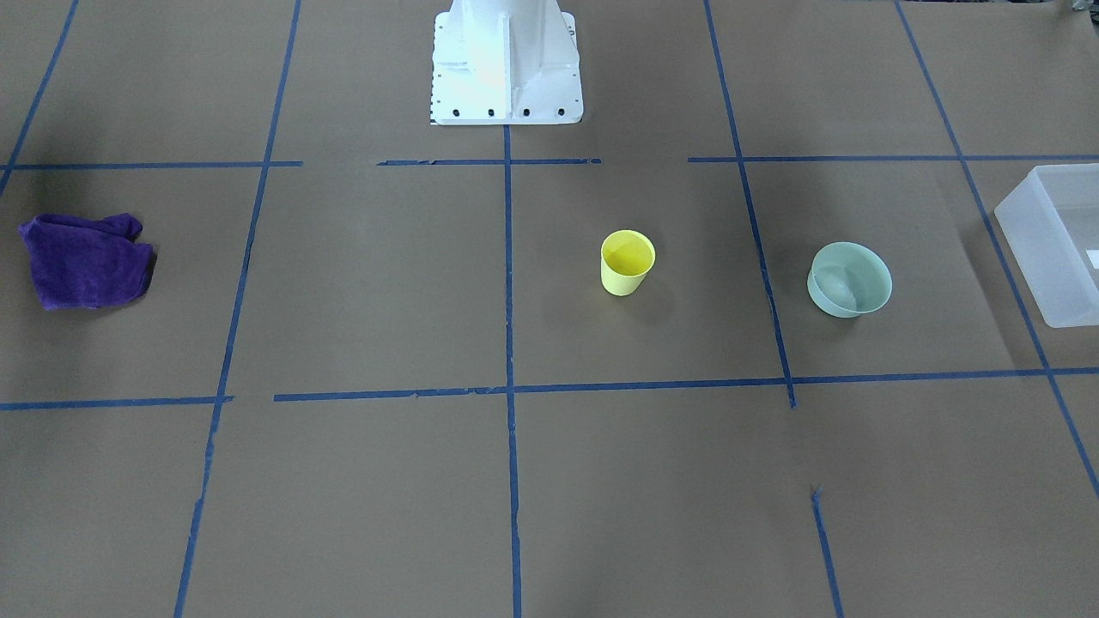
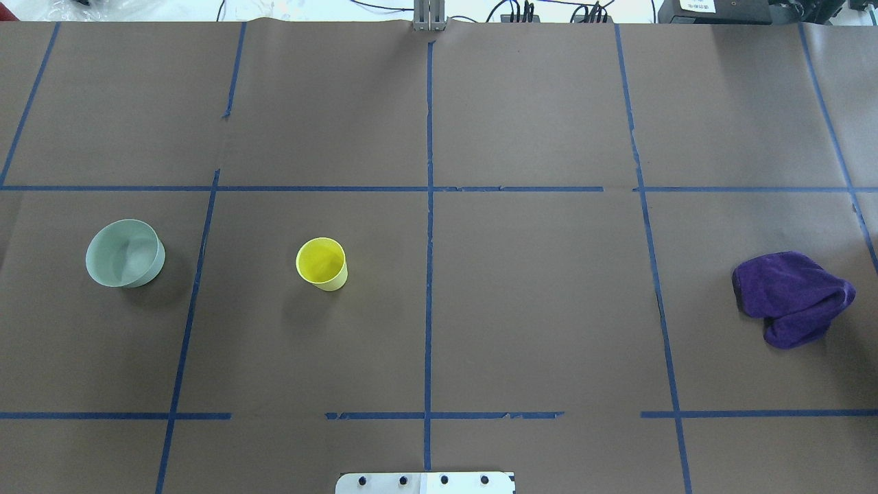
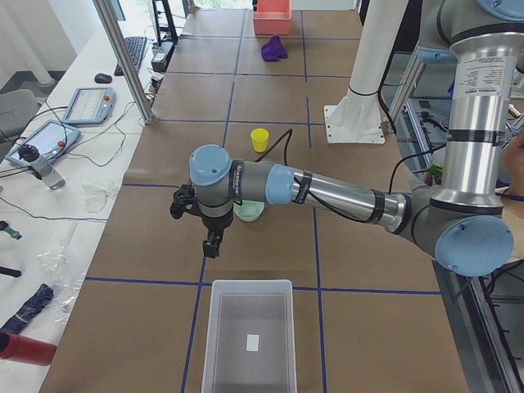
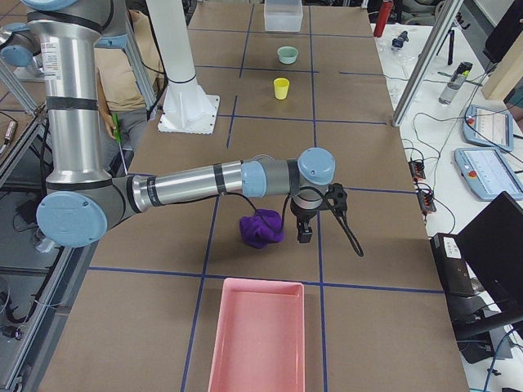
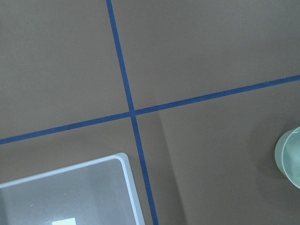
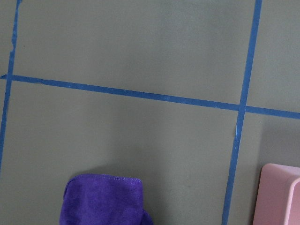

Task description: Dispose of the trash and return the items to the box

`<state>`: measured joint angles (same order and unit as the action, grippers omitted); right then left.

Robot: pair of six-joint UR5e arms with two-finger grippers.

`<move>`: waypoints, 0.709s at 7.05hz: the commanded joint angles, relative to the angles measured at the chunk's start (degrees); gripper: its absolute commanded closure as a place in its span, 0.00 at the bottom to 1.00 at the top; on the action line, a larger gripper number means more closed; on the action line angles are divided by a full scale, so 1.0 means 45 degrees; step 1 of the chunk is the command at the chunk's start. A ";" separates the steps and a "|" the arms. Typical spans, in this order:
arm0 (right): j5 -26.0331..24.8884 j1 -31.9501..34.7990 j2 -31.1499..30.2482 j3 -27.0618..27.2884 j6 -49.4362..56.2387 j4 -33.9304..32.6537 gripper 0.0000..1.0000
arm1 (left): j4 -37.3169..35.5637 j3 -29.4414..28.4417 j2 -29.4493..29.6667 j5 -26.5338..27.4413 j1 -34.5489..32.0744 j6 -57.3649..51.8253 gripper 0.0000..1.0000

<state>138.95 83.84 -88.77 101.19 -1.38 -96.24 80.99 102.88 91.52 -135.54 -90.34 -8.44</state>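
The yellow cup [image 1: 627, 263] stands upright near the table's middle and also shows in the overhead view [image 2: 322, 263]. The mint-green bowl [image 1: 850, 280] stands to its side, toward the robot's left, also in the overhead view [image 2: 125, 253]. The translucent box [image 1: 1043, 249] sits at the table's left end, past the bowl. My left gripper [image 3: 211, 241] hangs above the table between bowl and box [image 3: 252, 284]; I cannot tell whether it is open. My right gripper [image 4: 304, 237] hangs beside the purple cloth [image 4: 260, 229]; I cannot tell its state either.
The purple cloth [image 2: 792, 296] lies crumpled at the robot's right end. A pink tray [image 4: 257, 335] sits beyond it at that end. The white robot base [image 1: 505, 64] stands at the table's robot-side edge. Blue tape lines grid the brown table.
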 commanded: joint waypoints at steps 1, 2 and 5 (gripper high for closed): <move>-0.0096 -0.0172 0.0097 -0.0065 0.0033 0.0040 0.00 | 0.0067 -0.0205 -0.0083 -0.0017 -0.0023 -0.0018 0.00; -0.0116 -0.0057 0.0311 0.0458 -0.0083 -0.0037 0.00 | 0.0068 0.0083 -0.0161 -0.0112 -0.0042 0.0020 0.00; -0.0957 -0.0134 0.0470 0.0345 -0.0690 0.0001 0.00 | 0.0066 0.2148 -0.0085 -0.0405 0.1415 0.2148 0.00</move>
<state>134.65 83.30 -86.76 102.65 -4.07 -96.23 80.98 108.43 90.82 -136.80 -87.21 -5.67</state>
